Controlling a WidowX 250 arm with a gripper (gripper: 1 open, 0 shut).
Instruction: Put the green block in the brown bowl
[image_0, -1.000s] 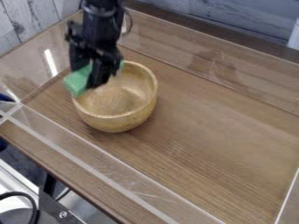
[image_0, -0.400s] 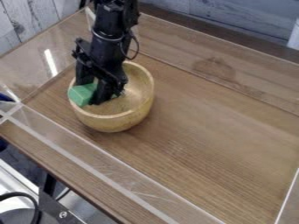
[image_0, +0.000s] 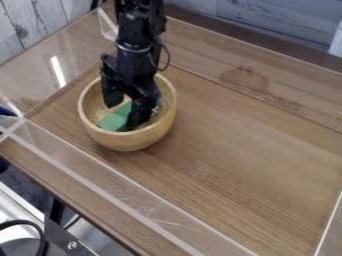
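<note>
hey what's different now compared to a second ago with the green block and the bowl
The black robot hand moved right and down, from the near-left rim of the round light-brown wooden bowl to over its middle. The bright green rectangular block went with it and now lies inside the bowl, with the hand opened above it. The bowl and the wooden table stayed put.
</note>
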